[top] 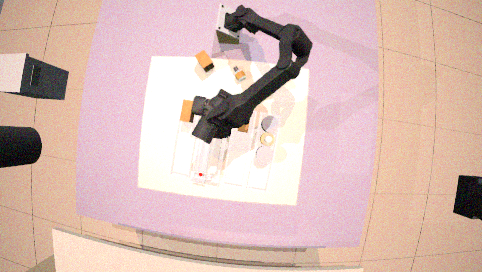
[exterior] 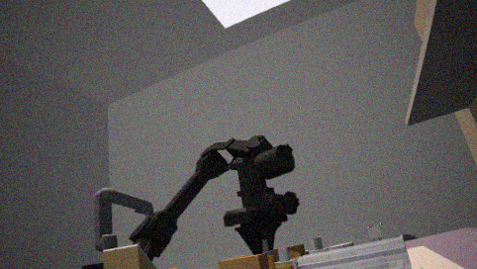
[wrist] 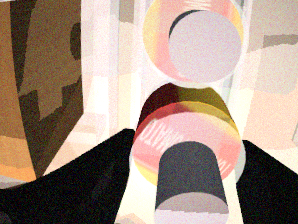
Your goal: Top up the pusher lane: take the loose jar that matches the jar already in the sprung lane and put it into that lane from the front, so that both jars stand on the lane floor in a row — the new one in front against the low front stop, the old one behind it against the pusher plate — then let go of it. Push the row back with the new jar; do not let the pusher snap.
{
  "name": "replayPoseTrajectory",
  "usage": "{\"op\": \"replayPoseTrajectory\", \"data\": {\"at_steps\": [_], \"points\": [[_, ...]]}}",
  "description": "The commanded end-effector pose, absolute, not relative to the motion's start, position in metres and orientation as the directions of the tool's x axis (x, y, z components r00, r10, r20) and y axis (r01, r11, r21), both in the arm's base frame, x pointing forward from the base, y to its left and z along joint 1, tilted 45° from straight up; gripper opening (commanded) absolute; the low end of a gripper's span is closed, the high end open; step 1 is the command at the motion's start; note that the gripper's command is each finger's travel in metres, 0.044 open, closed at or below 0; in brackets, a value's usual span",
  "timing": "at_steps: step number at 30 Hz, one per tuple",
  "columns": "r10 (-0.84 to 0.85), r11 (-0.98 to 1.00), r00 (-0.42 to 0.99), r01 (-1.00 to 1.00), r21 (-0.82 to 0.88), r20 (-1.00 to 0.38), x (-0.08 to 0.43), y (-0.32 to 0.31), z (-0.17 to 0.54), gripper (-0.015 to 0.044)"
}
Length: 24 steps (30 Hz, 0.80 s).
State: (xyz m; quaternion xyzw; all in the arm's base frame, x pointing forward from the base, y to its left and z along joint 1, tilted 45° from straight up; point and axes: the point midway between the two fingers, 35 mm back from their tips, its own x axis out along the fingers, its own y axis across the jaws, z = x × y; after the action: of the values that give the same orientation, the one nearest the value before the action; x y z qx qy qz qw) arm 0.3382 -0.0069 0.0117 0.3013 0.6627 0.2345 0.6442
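Note:
My gripper (wrist: 186,144) is shut on a jar (wrist: 200,132) with a pink-and-yellow "TOMATO" label and a dark, upright knob-like top. The matching jar (wrist: 205,47) with a pale round lid stands in the sprung lane (wrist: 114,55), just beyond the held one. The two look very close in the wrist view; whether they touch is unclear. The held jar lines up with the lane between its clear side walls. Its base is hidden, so its height over the lane floor cannot be told. The arm covers the fingers in the top view.
An orange box (top: 186,111) (wrist: 10,100) stands left of the lane's front. Another orange box (top: 203,60) and a small orange-labelled jar (top: 240,75) stand nearer the arm's base. Round items, including a yellow-rimmed one (top: 267,139), stand in the right-hand lane.

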Motion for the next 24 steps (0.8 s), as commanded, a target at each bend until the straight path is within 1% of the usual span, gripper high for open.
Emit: {"op": "replayPoseTrajectory", "data": {"at_steps": [1,24], "points": [[0.706,0.704,0.032,0.084,0.705,-0.708,0.3448,-0.0071,0.0143,0.0000],[0.706,0.704,0.033,0.084,0.705,-0.708,0.3468,-0.0055,0.0125,0.0000]]}}
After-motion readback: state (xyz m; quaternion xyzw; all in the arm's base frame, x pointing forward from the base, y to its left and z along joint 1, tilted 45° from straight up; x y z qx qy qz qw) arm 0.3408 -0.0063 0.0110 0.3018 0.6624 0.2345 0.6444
